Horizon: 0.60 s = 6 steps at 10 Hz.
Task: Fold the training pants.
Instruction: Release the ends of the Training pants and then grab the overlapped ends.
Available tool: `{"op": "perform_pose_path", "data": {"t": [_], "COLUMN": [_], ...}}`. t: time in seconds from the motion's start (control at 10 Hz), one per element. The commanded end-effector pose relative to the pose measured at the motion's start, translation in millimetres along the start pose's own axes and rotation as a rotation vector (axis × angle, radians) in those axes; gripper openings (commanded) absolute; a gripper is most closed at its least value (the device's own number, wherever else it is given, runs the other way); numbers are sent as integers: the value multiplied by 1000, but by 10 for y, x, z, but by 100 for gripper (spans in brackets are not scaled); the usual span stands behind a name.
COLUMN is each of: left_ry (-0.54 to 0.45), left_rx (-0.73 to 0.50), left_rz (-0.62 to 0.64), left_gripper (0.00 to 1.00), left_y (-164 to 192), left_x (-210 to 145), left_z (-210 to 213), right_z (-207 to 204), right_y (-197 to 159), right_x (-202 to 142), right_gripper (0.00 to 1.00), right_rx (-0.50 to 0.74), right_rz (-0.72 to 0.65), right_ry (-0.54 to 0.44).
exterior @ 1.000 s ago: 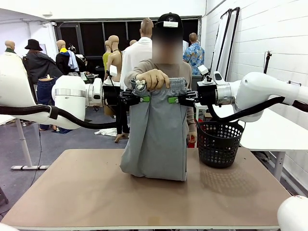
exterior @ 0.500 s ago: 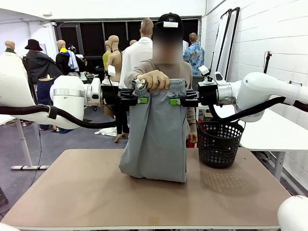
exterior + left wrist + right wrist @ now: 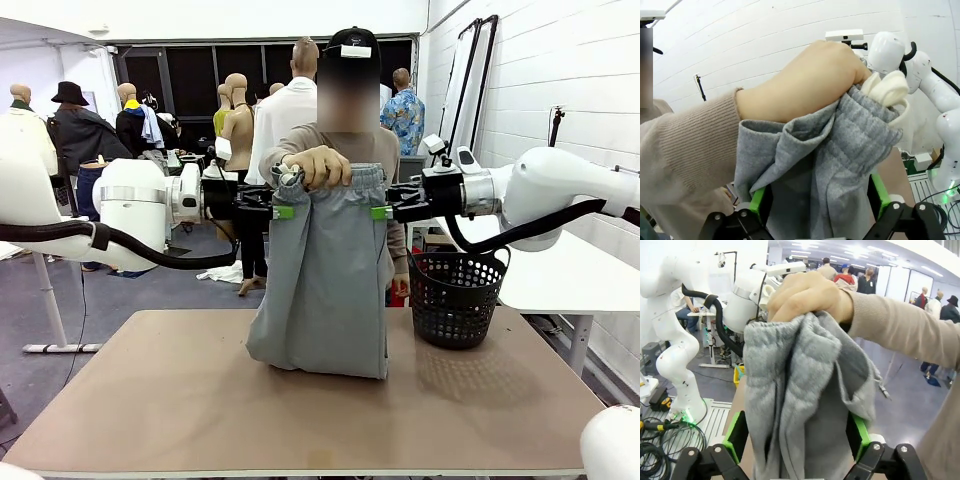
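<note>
- Training pants [image 3: 325,290] hang from a person's hand [image 3: 318,165] at twelve o'clock, lower end on the table [image 3: 180,400].
- Left gripper [image 3: 284,211] at nine, right gripper [image 3: 381,212] at three, jaws spread beside the waistband; backing straight outward should avoid snagging.

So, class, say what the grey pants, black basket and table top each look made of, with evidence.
The training pants: soft knit jersey, probably cotton blend, matt; it drapes and bunches in folds. The basket: black mesh, likely plastic or coated wire; see-through grid wall. The table: smooth matt brown board, perhaps laminate.
</note>
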<state>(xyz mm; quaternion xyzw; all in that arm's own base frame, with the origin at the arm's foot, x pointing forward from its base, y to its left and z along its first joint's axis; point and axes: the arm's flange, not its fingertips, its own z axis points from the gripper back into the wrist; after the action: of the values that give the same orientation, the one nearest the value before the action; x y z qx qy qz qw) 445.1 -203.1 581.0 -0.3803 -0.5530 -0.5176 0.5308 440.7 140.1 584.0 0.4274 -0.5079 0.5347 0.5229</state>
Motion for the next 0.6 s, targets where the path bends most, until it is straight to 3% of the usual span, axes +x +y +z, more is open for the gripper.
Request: {"op": "perform_pose_path", "data": {"t": [0.0,0.5], "left_ry": [3,58], "left_rx": [33,50], "left_rz": [24,62], "left_gripper": [100,100], "left_y": [-106,-159], "left_x": [12,-25], "left_z": [177,407], "right_z": [93,300], "right_y": [94,73], "right_x": [10,22], "right_gripper": [100,100], "right_rx": [-21,-48], "right_rz": [-26,-40], "right_ry": [51,192]}}
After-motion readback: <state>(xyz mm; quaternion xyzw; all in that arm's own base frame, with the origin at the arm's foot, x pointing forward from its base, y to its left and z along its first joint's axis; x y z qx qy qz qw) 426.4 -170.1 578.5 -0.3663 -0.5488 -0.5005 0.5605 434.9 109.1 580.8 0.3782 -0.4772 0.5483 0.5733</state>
